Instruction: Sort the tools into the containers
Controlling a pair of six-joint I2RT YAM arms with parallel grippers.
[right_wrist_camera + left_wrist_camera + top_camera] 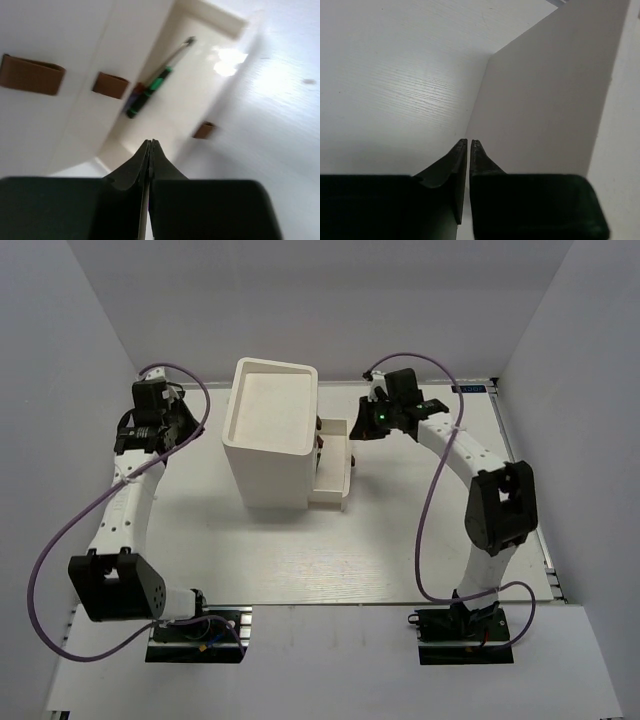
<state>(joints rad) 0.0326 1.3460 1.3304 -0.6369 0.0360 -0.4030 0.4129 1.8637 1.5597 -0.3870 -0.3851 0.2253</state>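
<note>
At the far left of the table [300,550], the left end effector [469,145] hangs by the side wall, well apart from everything. Its fingers are drawn in to a thin slit and nothing is between them. The white cabinet [268,410] stands in the middle, and a drawer [340,472] is pulled out of its right face. A green-handled screwdriver [159,80] lies flat on the drawer floor, close to the cabinet face with its brown knobs [111,85]. Its long axis runs near to far, parallel to that face and across the direction the drawer slides. As far as the right wrist view lets me judge, the handle is at the near end and the thin shaft points toward the far side. A blue and red patch by the handle's butt may be a second tool, but it is too blurred to tell. Just right of the drawer's far end, the right end effector [150,143] hovers above it with its fingers pressed together, empty. No loose tool shows on the table in the top view and neither end effector carries one, so the sorting looks essentially done. What seems left is pushing the drawer in. No pliers can be seen from here, so I cannot tell where they are.
</note>
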